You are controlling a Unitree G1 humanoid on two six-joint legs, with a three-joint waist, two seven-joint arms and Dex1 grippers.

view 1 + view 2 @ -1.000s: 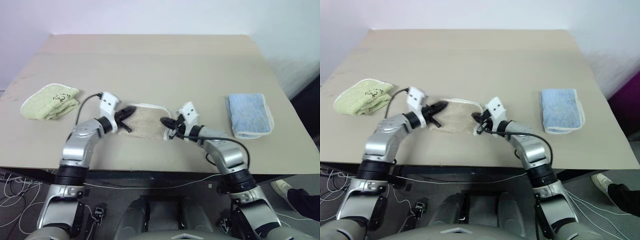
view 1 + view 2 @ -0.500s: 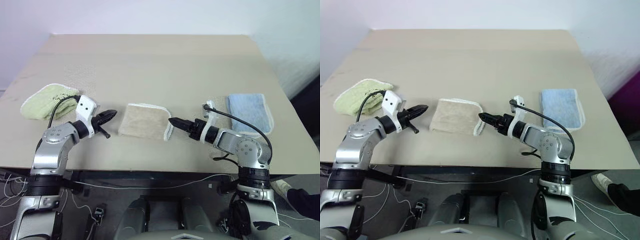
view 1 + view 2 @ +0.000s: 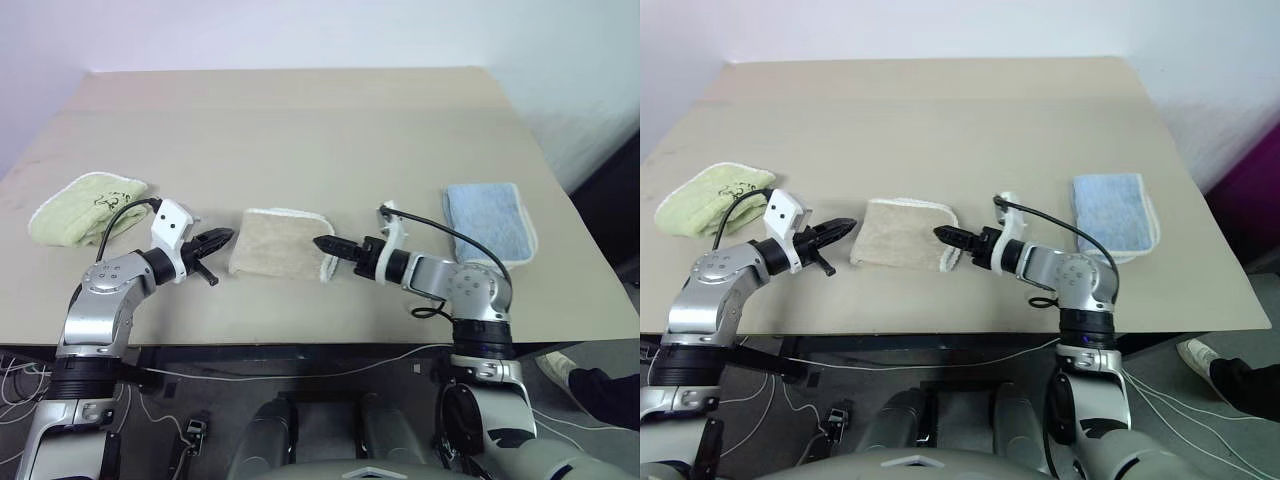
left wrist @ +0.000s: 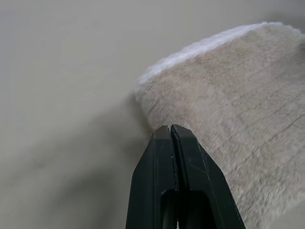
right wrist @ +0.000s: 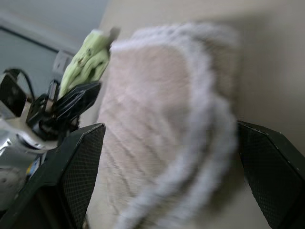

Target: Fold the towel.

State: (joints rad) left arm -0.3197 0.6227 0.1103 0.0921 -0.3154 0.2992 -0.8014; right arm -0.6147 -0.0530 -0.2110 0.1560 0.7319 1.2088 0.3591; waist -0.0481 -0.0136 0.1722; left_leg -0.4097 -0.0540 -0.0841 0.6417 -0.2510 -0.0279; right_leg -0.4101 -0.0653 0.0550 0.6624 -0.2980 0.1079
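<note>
folded beige towel (image 3: pixel 281 245) lying flat near the front edge of the table (image 3: pixel 300 120), midway between the two arms, white corded edging along its far side and its right-hand end; looks already doubled into a compact pad, so folding judged finished or close to it

left gripper (image 3: pixel 222 238) pinched fully shut on nothing, tip just beside the towel's left end, free of the cloth; in the left wrist view the closed black fingers (image 4: pixel 174 157) aimed at the towel's edge, contact impossible to confirm

right gripper (image 3: pixel 322 243) at the towel's right end by the white edging, jaws spread wide in the right wrist view, either side of that end and holding nothing; probably parted to take hold of that end

both arms low and level, flanking the towel, a sensible stance for pressing or squaring the fold

light-green towel (image 3: pixel 82 207) folded at the far left, light-blue towel (image 3: pixel 490 225) folded at the right, both well apart from the beige one, likely set aside so as not to get in the way
</note>
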